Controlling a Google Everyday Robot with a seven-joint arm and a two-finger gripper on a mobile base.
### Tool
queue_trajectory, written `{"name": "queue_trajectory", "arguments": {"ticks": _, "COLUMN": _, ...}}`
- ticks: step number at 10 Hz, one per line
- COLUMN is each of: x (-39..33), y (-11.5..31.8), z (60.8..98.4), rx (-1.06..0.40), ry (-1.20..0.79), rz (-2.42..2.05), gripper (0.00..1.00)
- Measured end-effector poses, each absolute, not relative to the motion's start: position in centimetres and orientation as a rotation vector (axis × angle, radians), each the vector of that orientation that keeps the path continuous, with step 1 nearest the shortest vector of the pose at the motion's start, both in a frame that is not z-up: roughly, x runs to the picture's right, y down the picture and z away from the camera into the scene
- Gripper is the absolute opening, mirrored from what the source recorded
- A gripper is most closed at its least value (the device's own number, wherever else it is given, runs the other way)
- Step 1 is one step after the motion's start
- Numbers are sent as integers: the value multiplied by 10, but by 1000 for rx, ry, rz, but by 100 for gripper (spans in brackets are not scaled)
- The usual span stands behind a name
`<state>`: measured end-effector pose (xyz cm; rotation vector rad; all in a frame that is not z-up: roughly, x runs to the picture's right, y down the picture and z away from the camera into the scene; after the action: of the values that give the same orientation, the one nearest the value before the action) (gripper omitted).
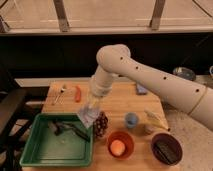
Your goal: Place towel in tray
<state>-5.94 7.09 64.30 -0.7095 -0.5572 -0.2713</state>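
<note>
My gripper [93,106] is at the end of the white arm, pointing down over the right rim of the green tray [30,159]. It is shut on a pale blue-white towel [87,116], which hangs from it just above the tray's far right corner. The tray sits at the front left of the wooden table [117,102]. A dark utensil-like object [67,129] lies inside the tray.
A brown cluster [101,125] stands right beside the tray. A blue cup [131,120], an orange bowl holding an orange ball [119,146], a dark bowl [166,149] and a yellow packet [155,120] sit to the right. A red item [77,93] and a fork [60,94] lie at the back left.
</note>
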Motion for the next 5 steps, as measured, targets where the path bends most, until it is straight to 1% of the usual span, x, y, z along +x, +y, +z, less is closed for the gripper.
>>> {"name": "queue_trajectory", "arguments": {"ticks": 5, "x": -57, "y": 71, "z": 643, "rx": -709, "ry": -556, "rz": -267, "gripper": 0}}
